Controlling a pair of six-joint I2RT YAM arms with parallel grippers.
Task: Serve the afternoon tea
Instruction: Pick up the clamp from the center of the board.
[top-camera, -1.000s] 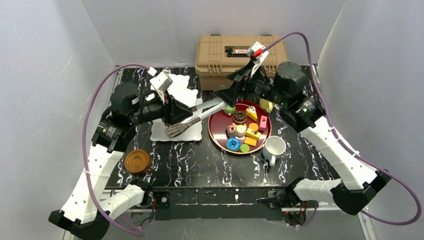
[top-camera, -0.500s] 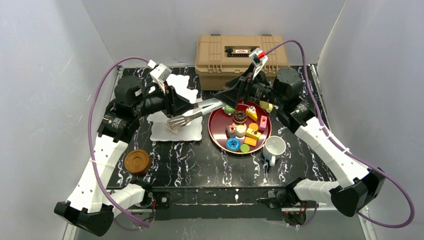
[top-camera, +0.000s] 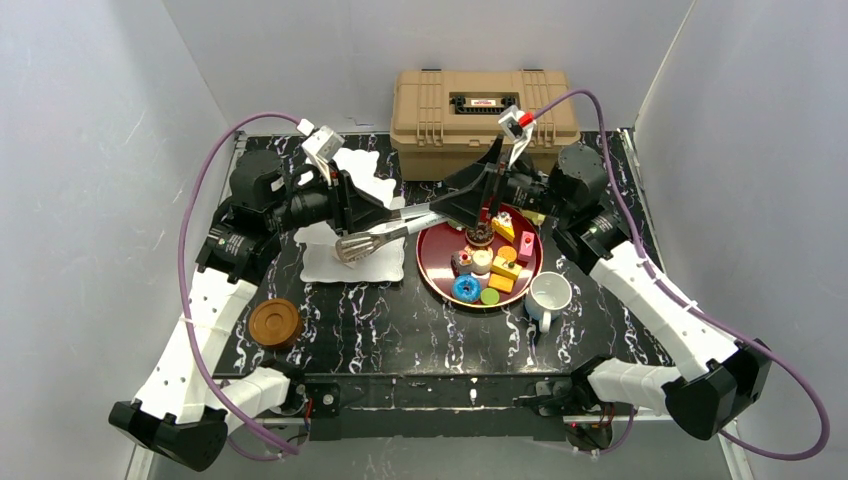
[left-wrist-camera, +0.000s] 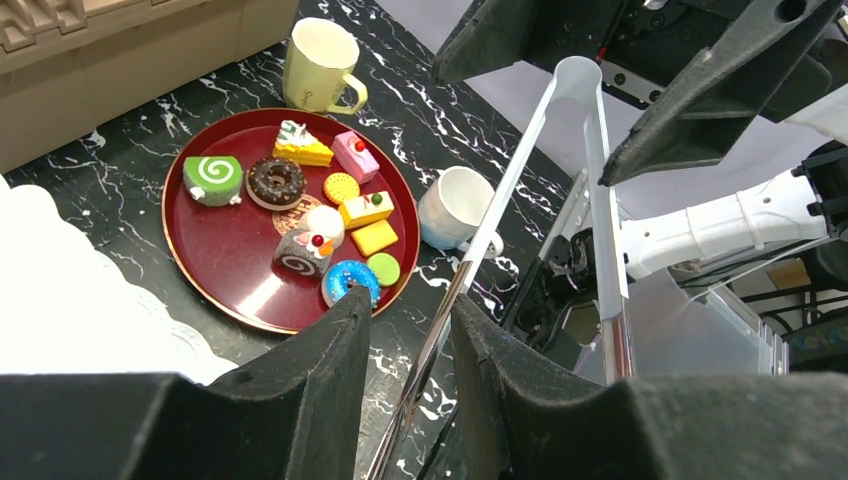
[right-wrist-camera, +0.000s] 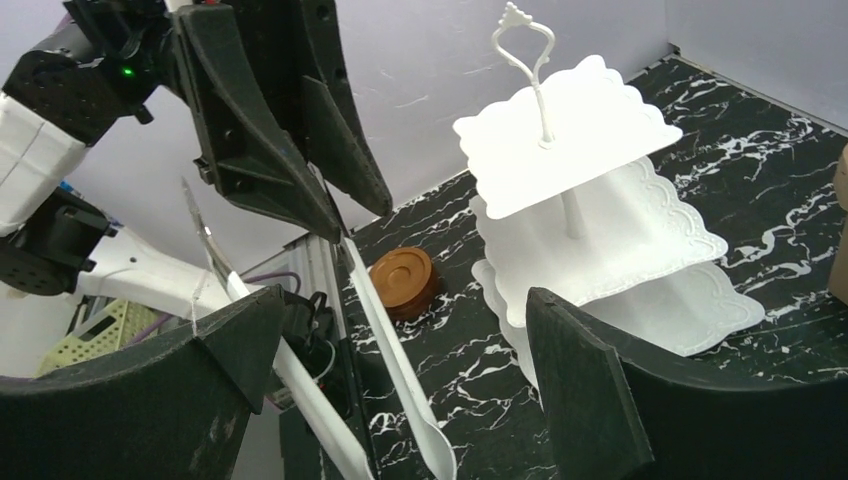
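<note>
Tongs (left-wrist-camera: 502, 200) are held aloft; left claw (left-wrist-camera: 408, 320) pinches them, right claw (right-wrist-camera: 400, 400) gapes wide around them. Handover step, I judge: pastries (left-wrist-camera: 300, 215) wait on tray (left-wrist-camera: 230, 270), frame centre; right must close next.

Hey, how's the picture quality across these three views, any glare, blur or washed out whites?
Top external view: evenly lit and sharp. Left wrist view: glare on the dark red round tray and the metal tongs; the left fingers loom dark and soft up close. Right wrist view: the white three-tier wavy-edged stand is bright, its scalloped edges readable.
</note>
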